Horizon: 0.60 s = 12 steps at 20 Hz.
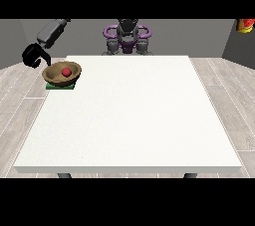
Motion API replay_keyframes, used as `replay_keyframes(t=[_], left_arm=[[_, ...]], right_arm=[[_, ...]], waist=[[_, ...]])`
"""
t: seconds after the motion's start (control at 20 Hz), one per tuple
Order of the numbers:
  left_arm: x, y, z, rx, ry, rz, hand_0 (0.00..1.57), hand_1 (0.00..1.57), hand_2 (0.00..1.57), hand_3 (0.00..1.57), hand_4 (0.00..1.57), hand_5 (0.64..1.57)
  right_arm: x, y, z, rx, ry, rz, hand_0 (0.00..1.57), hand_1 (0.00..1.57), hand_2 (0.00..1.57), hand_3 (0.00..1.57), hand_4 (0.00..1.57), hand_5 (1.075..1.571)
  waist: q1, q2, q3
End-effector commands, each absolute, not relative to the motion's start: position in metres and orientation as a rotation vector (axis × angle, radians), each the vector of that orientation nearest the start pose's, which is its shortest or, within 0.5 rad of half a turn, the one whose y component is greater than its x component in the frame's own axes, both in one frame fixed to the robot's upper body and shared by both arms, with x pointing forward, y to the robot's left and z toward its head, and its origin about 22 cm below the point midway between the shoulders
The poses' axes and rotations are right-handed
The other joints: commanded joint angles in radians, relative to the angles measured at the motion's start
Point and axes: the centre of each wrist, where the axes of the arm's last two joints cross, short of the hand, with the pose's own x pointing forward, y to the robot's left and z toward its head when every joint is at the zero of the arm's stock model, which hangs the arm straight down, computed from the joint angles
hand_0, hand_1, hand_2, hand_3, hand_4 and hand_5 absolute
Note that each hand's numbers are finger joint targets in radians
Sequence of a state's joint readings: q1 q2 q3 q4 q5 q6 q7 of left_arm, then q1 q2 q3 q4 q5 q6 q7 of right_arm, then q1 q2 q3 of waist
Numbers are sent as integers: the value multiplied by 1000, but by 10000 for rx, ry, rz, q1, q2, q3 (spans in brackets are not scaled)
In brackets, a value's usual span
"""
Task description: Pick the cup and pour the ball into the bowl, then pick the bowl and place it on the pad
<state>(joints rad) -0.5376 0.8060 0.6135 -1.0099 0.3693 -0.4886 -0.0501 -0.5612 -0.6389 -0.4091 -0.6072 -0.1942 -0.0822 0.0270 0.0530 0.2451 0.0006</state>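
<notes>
There's the hand at the view's left point(34, 55), black, hanging off the end of a grey forearm point(51, 32) that comes down from the upper left. It sits just past the table's left edge, above the floor rather than the tabletop. Its fingers look curled downward, and one fingertip reaches close to the bowl's rim, but whether they close on anything I cannot tell from here.

Right beside that hand, toward the table's middle and a touch lower in the view, is the wooden bowl point(56, 76). The red ball point(65, 71) lies inside it, resting in the hollow. Under the bowl, the green pad point(52, 86) peeks out along the near side, so the bowl sits on the pad, at the far-left corner of the white table point(129, 120).

Further out from the hand, at the table's far edge, the robot's torso point(127, 38) stands behind the table.
</notes>
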Motion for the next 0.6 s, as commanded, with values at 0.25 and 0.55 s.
replay_keyframes(t=[0.25,0.55], left_arm=[[288,528,227,2542,-19596,4,0,0,0,0,1187,1564],[289,521,225,2719,-20049,-361,0,0,0,0,1193,1567]], right_arm=[[354,-438,55,-4709,-13358,-4883,1451,1451,1383,753,0,1540],[344,-462,67,-5517,-13730,-4036,931,931,1103,1043,162,1509]], waist=[[141,248,-3],[254,604,2]])
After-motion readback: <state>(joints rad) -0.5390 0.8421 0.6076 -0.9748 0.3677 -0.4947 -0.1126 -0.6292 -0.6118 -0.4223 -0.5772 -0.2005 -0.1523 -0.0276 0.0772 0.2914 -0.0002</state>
